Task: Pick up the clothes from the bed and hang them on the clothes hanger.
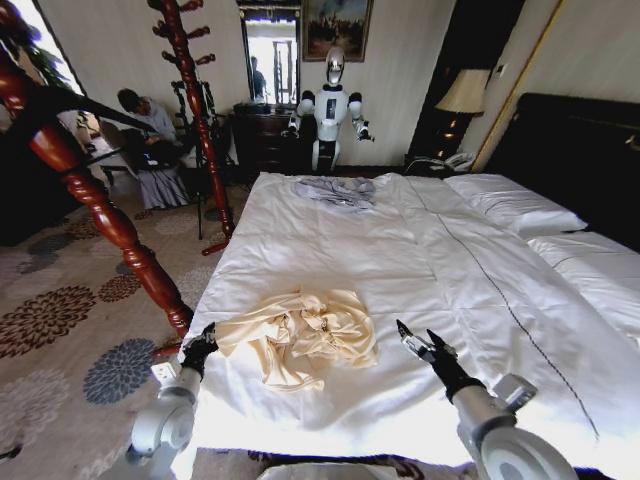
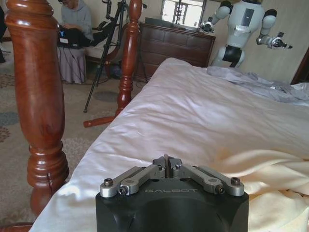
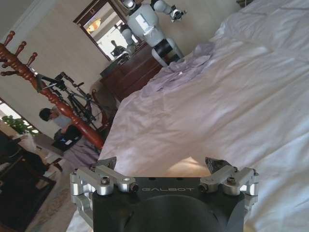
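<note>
Two pincers, left [image 1: 207,333] closed and right [image 1: 419,341] spread, flank one cream garment [image 1: 300,340] on the bed [image 1: 420,250].

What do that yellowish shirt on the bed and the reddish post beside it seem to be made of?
The cream-yellow shirt looks like thin, soft fabric with a slight sheen; it lies crumpled in many fine folds on the white bed. Whether it is cotton or a silky blend is unclear. The reddish-brown post appears to be turned wood with a glossy varnish: it has rounded lathe-shaped bulges and bright highlights.
</note>
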Robot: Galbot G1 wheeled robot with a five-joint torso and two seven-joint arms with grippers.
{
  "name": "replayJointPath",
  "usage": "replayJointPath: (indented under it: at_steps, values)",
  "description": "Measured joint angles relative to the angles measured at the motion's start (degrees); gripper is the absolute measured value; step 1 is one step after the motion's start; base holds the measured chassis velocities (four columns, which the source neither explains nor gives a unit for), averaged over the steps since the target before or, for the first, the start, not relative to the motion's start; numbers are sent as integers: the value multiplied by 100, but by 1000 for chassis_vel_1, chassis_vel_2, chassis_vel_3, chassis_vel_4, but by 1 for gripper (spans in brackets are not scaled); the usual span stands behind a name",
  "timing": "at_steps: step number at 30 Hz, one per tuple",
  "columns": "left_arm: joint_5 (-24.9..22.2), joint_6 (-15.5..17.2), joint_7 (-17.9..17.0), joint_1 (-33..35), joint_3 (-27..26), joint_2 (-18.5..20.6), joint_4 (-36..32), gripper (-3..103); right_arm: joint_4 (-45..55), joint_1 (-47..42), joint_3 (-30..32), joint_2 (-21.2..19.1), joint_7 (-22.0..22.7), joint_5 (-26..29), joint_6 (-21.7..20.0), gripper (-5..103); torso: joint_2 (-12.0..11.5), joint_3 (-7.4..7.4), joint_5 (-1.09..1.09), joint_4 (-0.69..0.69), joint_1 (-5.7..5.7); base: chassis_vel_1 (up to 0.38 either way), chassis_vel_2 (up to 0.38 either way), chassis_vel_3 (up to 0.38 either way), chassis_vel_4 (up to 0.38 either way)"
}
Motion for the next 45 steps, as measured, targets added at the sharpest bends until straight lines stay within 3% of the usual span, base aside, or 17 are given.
replayJointPath:
  at_steps: [4, 16, 23, 26, 31, 45]
  values:
    - [204, -6, 7, 4, 90, 31, 40, 2, 23, 423, -196, -266, 202, 678, -259, 100, 0, 0, 1, 0, 1, 0, 0, 0, 0]
    - [559, -107, 81, 215, 117, -18, 27, 2, -1003, 1833, -958, -707, 708, 1563, -384, 100, 0, 0, 0, 1, 2, 0, 0, 0, 0]
    - [645, -132, 99, 358, 68, -105, 16, 2, -1446, 2393, -1784, -197, 1081, 1644, -444, 100, 0, 1, -1, 1, 2, 0, 0, 0, 0]
    - [639, -134, 99, 392, -2, -88, -9, 2, -1772, 2657, -2220, 350, 1209, 1487, -423, 100, 0, 0, -1, 1, 1, 0, 0, 0, 0]
    - [613, -134, 98, 453, -68, -79, -33, 2, -2095, 2961, -2414, 743, 1203, 1397, -381, 100, 0, 0, -1, 0, 1, 0, 0, 0, 0]
    - [508, -129, 97, 614, -292, -61, -94, 2, -2738, 3410, -3072, 1255, 1163, 1154, -362, 100, 0, 0, -1, 1, 0, 0, 0, 0, 0]
